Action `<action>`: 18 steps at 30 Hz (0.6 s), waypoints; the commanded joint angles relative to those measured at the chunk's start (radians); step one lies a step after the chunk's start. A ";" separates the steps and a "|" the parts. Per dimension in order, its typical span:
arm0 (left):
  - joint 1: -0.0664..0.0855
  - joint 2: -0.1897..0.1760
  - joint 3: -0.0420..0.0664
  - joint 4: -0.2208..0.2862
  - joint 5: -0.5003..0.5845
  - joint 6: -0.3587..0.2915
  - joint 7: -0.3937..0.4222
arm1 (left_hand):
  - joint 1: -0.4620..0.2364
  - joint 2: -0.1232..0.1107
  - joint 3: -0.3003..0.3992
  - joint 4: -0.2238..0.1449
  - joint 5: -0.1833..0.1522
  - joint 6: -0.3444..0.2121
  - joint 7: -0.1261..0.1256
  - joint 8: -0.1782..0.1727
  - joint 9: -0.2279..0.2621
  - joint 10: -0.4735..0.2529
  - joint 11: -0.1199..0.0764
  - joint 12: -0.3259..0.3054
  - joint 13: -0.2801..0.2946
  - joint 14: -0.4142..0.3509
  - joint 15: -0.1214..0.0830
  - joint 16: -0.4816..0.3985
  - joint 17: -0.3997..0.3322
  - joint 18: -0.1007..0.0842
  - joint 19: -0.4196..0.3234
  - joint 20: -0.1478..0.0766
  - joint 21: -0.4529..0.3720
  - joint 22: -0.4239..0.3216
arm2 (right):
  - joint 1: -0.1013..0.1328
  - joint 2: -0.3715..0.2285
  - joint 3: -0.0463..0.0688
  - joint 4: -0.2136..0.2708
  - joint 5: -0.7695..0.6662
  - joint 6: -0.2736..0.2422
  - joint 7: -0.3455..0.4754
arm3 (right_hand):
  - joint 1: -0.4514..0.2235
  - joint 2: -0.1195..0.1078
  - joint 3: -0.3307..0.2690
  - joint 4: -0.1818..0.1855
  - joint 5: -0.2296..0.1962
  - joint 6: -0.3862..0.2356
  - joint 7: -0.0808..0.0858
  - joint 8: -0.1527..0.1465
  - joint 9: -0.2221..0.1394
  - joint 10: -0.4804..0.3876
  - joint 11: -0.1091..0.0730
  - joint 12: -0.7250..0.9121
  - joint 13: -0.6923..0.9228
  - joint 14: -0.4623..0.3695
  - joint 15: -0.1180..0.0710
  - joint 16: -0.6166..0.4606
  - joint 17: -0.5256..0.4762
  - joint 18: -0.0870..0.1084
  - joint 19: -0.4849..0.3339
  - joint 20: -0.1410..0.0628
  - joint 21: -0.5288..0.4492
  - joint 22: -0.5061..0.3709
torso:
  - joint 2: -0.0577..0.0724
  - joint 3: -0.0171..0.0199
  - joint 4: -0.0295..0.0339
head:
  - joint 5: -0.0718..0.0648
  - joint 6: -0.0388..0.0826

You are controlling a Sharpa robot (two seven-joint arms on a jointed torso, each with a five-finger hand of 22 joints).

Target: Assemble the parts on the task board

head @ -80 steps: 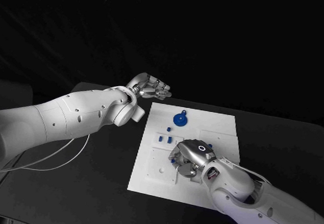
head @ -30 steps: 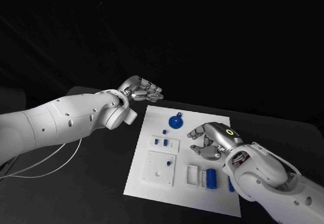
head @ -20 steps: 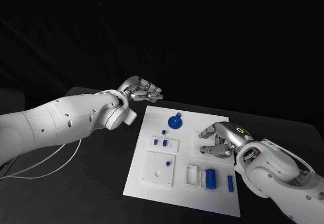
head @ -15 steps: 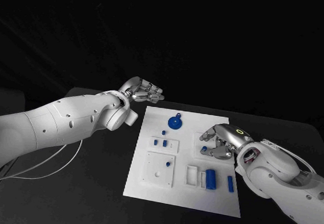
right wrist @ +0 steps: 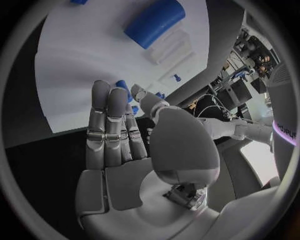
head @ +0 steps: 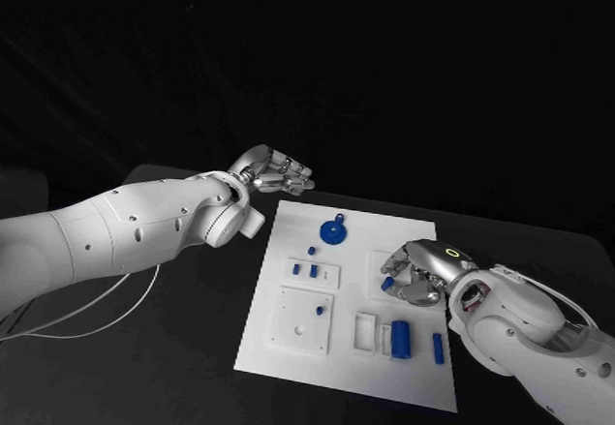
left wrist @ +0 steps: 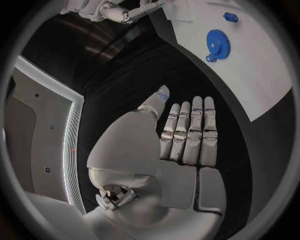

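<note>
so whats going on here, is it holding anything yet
A two-armed robot is working at a white task board with small blue parts on it. The right hand hangs over the board's right side with its fingers curled down; whether it holds a part cannot be told. The left hand is off the board's far left corner, holding nothing. A blue gear lies near the far end.
</note>
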 commanded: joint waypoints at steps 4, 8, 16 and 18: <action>0.000 0.000 0.001 0.000 0.009 0.007 0.008 | 0.002 0.011 -0.004 0.001 0.001 -0.002 0.001 0.001 -0.001 -0.006 0.002 0.000 -0.001 -0.006 0.005 -0.003 0.000 -0.014 -0.001 0.003 0.005 -0.001 | -0.001 0.004 -0.002 -0.003 -0.039 0.029 -0.013 | -0.011 0.014 0.072 -0.002 -0.009 0.042 0.008 0.000 0.002 0.077 -0.019 0.005 0.002 -0.002 -0.016 0.010 0.007 -0.006 0.027 -0.019 0.012 0.018 | 0.000 -0.0001 -0.0008 | 0.002 -0.002; 0.000 0.000 0.001 0.000 0.010 0.007 0.008 | 0.002 0.011 -0.004 0.001 0.001 -0.002 0.001 0.001 -0.001 -0.006 0.002 0.000 -0.001 -0.006 0.005 -0.003 0.000 -0.014 -0.001 0.003 0.005 -0.001 | -0.001 0.010 -0.002 -0.003 -0.039 0.025 -0.009 | -0.012 0.021 0.084 -0.002 -0.009 0.066 0.008 -0.002 0.001 0.107 -0.027 0.003 0.002 -0.003 -0.021 0.012 0.013 -0.015 0.026 -0.026 0.020 0.032 | 0.000 0.0003 -0.0010 | 0.002 -0.002; 0.000 0.000 0.001 0.000 0.015 0.015 0.010 | 0.002 0.010 -0.005 0.000 0.001 -0.002 0.001 0.001 -0.001 -0.009 0.003 0.000 -0.001 -0.007 0.005 -0.004 0.000 -0.013 -0.001 0.004 0.005 -0.001 | -0.001 0.016 -0.005 -0.007 -0.038 0.019 -0.005 | -0.029 0.031 0.049 0.012 -0.010 0.088 -0.002 -0.003 0.001 0.131 -0.038 0.003 0.002 -0.001 -0.027 0.011 0.018 -0.028 0.024 -0.033 0.020 0.044 | 0.000 0.0004 -0.0009 | 0.002 -0.005; 0.000 0.000 0.001 0.000 0.018 0.018 0.010 | 0.002 0.010 -0.005 -0.001 0.002 -0.002 0.002 0.001 -0.001 -0.010 0.003 0.000 -0.001 -0.008 0.005 -0.004 0.000 -0.013 -0.002 0.004 0.004 -0.001 | -0.001 0.018 -0.005 -0.010 -0.038 0.019 -0.006 | -0.027 0.035 0.037 0.015 -0.010 0.088 -0.001 -0.003 0.001 0.130 -0.038 0.003 0.002 -0.001 -0.027 0.009 0.018 -0.030 0.024 -0.034 0.018 0.043 | 0.000 0.0002 -0.0010 | 0.002 -0.005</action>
